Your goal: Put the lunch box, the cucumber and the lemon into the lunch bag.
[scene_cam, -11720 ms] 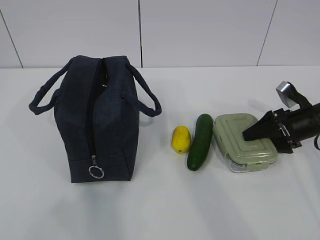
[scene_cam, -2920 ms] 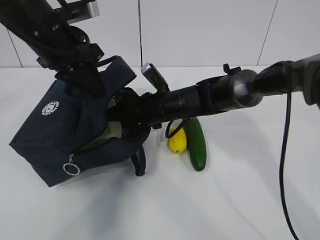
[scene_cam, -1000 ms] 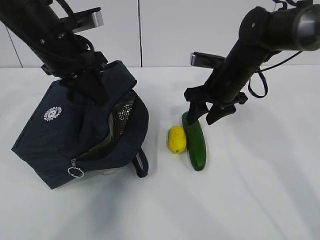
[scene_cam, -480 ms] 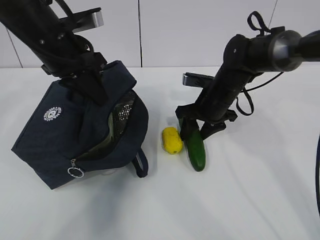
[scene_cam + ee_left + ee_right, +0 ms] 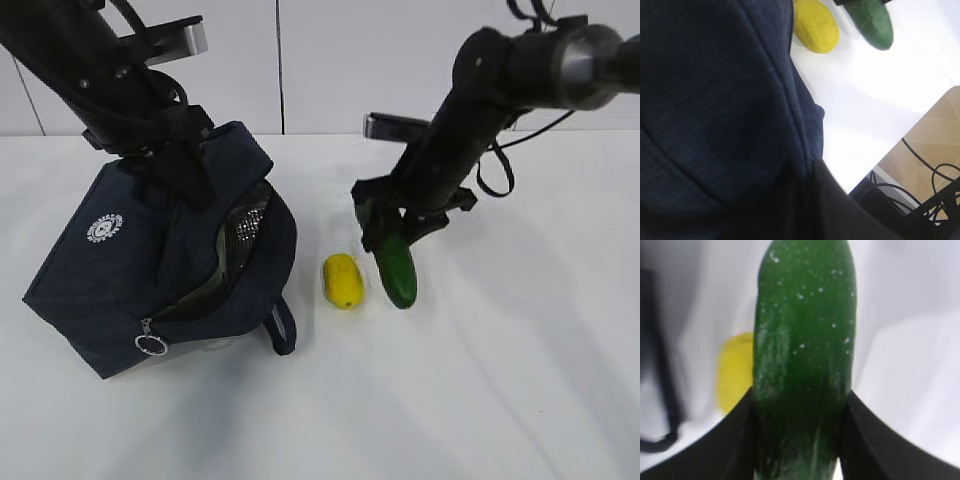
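In the left wrist view dark navy fabric of the bag [image 5: 715, 100] fills nearly the whole picture, so the left gripper's jaws are hidden but they are shut on the bag's edge; in the exterior view that gripper [image 5: 185, 165] is buried in the bag's upper edge, which hangs tilted with its mouth facing right. The lunch box cannot be clearly made out; only a pale greenish strip shows inside the opening. The table [image 5: 320, 400] carries the lemon [image 5: 342, 280], which lies just right of the bag's mouth, long axis running near to far. Just right of the lemon, the cucumber [image 5: 392, 262] is clamped at its upper end by the right gripper [image 5: 395, 222], whose black fingers [image 5: 740, 440] press on both its sides in the wrist view. Half a second ago the cucumber lay on the table under the gripper; now it has risen, hanging steeply with its free tip pointing down and toward the camera, close above the table, and its upper end is covered by the jaws.
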Controlling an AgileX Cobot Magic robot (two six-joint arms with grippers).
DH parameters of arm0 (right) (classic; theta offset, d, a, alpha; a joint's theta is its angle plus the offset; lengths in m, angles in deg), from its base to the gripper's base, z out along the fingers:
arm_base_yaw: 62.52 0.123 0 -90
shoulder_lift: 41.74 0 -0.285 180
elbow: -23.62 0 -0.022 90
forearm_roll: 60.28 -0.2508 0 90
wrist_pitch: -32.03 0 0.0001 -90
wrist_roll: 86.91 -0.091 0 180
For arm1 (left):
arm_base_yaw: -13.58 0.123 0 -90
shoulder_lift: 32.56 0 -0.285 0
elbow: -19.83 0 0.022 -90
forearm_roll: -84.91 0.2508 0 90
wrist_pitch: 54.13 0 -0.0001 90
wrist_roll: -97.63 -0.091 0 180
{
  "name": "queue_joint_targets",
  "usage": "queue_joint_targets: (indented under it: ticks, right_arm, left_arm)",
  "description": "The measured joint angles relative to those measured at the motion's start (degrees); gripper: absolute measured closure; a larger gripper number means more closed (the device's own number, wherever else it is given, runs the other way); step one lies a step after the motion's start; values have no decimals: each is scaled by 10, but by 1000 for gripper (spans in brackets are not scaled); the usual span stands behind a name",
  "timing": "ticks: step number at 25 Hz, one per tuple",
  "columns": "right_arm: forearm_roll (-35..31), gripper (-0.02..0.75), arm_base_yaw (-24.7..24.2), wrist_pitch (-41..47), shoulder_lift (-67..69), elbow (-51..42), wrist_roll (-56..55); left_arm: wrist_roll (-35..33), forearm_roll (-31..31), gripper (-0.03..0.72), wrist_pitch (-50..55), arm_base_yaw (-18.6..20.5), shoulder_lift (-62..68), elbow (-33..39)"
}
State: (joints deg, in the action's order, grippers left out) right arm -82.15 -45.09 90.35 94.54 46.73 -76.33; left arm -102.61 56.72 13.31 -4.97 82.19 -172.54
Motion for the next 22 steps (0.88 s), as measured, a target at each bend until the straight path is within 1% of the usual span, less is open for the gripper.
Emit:
queue_joint_targets:
  ticks: [2, 5, 9, 17, 22]
  right_arm:
    - [-26, 414, 0, 21, -23, 12, 24]
    - [-95, 413, -4, 60, -49, 20, 74]
    - [-179, 414, -6, 105, -50, 20, 130]
    - [-367, 414, -6, 109, 20, 20, 206]
    - [-465, 413, 12, 104, 57, 20, 266]
  left_arm:
    - [0, 0, 673, 0, 0, 0, 0]
    - [0, 0, 673, 0, 0, 0, 0]
    - [0, -2, 673, 0, 0, 0, 0]
    - [0, -15, 673, 0, 0, 1, 0]
    - [0, -17, 673, -1, 0, 1, 0]
